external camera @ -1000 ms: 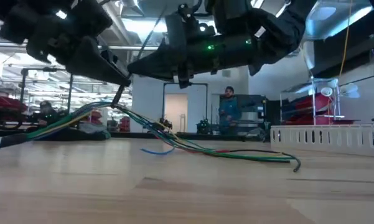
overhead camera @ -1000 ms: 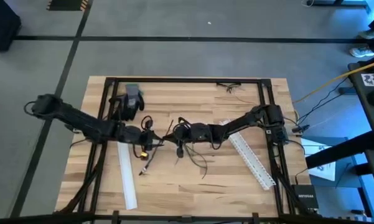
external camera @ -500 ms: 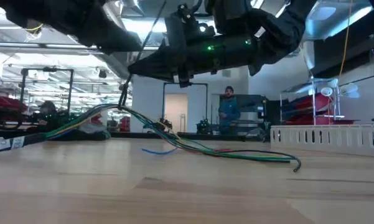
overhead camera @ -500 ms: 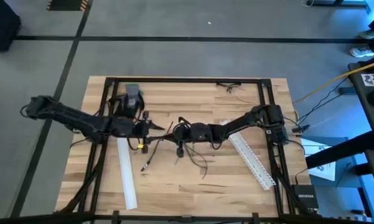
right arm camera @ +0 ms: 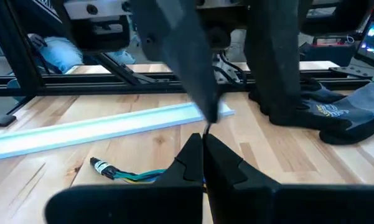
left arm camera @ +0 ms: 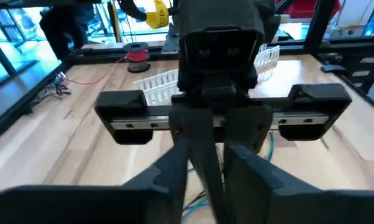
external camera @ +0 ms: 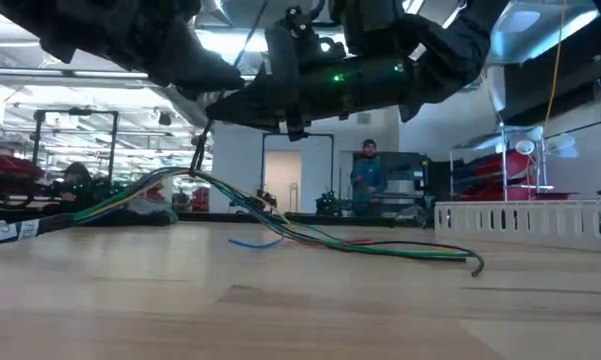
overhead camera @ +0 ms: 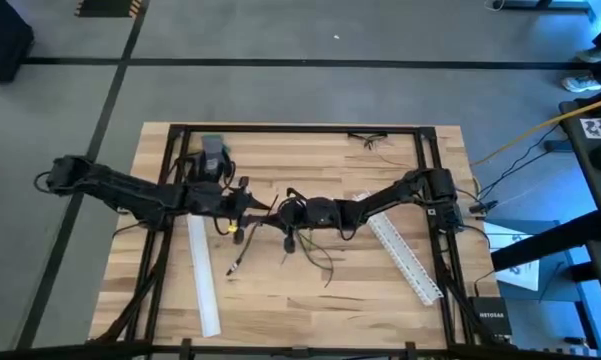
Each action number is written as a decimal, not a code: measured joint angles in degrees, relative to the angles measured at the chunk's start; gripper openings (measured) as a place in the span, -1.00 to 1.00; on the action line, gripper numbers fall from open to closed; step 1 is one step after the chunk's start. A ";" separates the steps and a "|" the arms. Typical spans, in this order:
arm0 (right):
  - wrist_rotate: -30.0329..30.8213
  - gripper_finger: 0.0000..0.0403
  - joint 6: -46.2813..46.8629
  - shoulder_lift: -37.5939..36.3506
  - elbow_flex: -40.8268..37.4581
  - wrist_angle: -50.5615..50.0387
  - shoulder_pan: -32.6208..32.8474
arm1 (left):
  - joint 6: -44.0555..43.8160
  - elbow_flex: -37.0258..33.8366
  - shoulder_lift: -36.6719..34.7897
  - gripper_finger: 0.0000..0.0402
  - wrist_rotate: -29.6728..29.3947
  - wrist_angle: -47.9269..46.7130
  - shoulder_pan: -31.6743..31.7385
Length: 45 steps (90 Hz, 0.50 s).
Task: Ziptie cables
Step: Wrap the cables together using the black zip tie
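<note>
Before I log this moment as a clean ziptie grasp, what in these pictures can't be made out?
- The ziptie: the high view shows no more than a hairline between the left pincer and the right pincer.
- Whether the cables are looped yet: in the low view the lifted part is too small and dark to tell.
- Left pincer's hold: the right arm's housing fills the left wrist view.

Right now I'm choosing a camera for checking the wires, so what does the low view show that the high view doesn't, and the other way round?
Only the low view shows the wires rising off the table toward the hands, and a person in the room behind. Only the high view shows both white strips, the grey glove, and the left hand facing the right hand at mid-table. Both show the wires and the wooden tabletop.
</note>
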 joint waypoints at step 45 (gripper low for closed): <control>9.55 -0.50 -4.94 -9.01 0.00 -21.80 0.81 | 1.76 -0.02 -3.24 -1.00 -0.70 0.17 -0.07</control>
